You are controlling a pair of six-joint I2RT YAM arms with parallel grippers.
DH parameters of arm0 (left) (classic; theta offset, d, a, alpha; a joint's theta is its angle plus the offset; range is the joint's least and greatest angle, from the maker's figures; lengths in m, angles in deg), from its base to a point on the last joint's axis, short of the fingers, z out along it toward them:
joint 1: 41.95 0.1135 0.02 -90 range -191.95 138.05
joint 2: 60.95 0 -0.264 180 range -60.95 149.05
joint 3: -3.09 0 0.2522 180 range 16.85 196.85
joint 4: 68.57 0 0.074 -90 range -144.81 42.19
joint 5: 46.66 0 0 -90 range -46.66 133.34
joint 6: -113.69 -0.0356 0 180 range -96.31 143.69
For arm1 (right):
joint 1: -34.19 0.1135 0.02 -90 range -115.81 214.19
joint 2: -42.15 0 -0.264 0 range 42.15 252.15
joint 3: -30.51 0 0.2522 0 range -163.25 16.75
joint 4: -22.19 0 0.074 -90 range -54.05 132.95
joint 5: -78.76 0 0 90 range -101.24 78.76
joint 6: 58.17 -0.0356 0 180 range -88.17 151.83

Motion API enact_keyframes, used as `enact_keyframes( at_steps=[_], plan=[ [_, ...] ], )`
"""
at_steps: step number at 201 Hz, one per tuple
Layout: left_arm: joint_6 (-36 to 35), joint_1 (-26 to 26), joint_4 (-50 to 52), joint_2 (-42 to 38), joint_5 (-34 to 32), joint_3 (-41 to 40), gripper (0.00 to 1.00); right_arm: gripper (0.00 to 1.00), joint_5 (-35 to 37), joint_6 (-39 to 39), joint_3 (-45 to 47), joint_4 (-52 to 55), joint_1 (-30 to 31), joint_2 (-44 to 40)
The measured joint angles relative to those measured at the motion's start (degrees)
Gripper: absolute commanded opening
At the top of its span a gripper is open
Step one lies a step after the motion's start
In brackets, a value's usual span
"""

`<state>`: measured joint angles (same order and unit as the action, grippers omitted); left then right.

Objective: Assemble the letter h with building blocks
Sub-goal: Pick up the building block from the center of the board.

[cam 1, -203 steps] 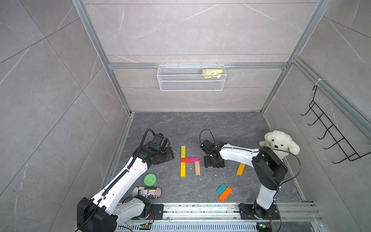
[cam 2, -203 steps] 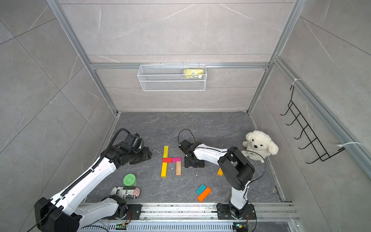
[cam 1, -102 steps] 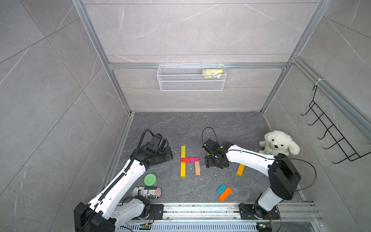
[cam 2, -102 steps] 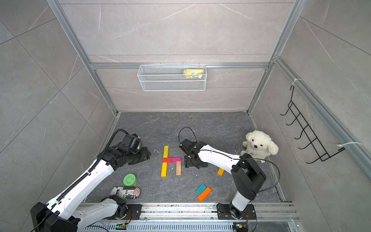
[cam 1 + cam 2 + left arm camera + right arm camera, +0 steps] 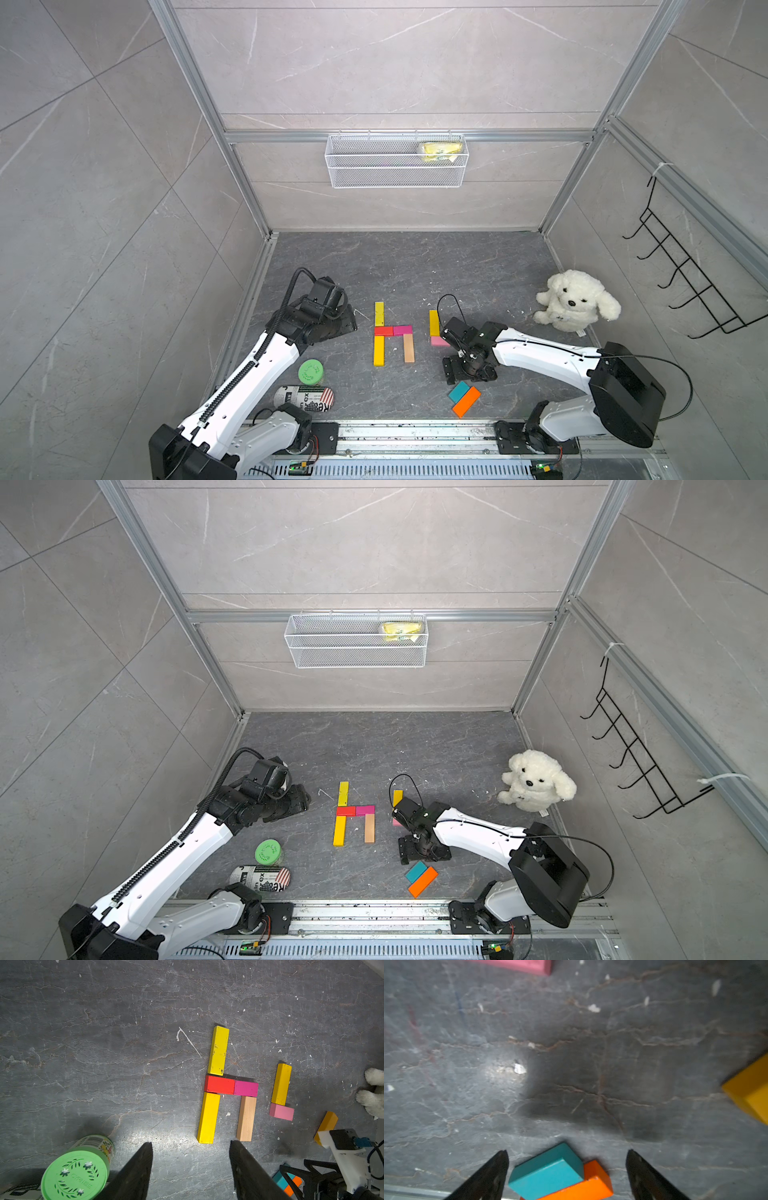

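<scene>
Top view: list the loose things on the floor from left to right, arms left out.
green jar → red block → magenta block → lone yellow block → teal block → white plush dog. Left out for overlap: printed can, upper yellow block, lower yellow block, tan block, pink block, orange block.

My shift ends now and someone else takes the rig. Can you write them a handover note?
Left tool: open, empty, clear of the blocks.
Right tool: open, empty, above the teal block, which touches the orange block.
Done: an h lies flat. Stem: upper yellow block, red block, lower yellow block. Bridge: magenta block. Leg: tan block.
Beside it: third yellow block touching the pink block; amber block apart.
Left: a second h is under way; three blocks are still to be added.
</scene>
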<state>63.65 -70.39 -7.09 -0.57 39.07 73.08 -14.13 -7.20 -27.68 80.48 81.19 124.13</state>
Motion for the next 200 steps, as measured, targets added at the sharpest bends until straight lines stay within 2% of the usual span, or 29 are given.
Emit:
enact_keyframes(
  at_steps=[47,105,147,168,200],
  plan=[
    [-0.02,0.0,-0.22,0.68,0.13,0.0,0.64,0.88,-4.11,-0.17,2.6,-4.74,3.74,0.09],
    [0.0,0.0,-0.72,2.34,0.37,0.02,0.64,0.87,-3.32,-2.67,2.69,-5.35,9.99,0.11],
    [-0.02,0.0,-1.05,2.43,0.35,0.07,0.64,0.81,0.17,-4.48,1.01,-3.15,14.86,2.6],
    [0.0,0.0,-1.11,2.51,0.35,0.11,0.64,0.74,1.68,-5.35,0.39,-2.08,16.09,3.58],
    [-0.02,0.0,-1.16,2.51,0.35,0.11,0.64,0.55,3.43,-6.64,-0.55,-0.17,16.46,4.35]
  ],
)
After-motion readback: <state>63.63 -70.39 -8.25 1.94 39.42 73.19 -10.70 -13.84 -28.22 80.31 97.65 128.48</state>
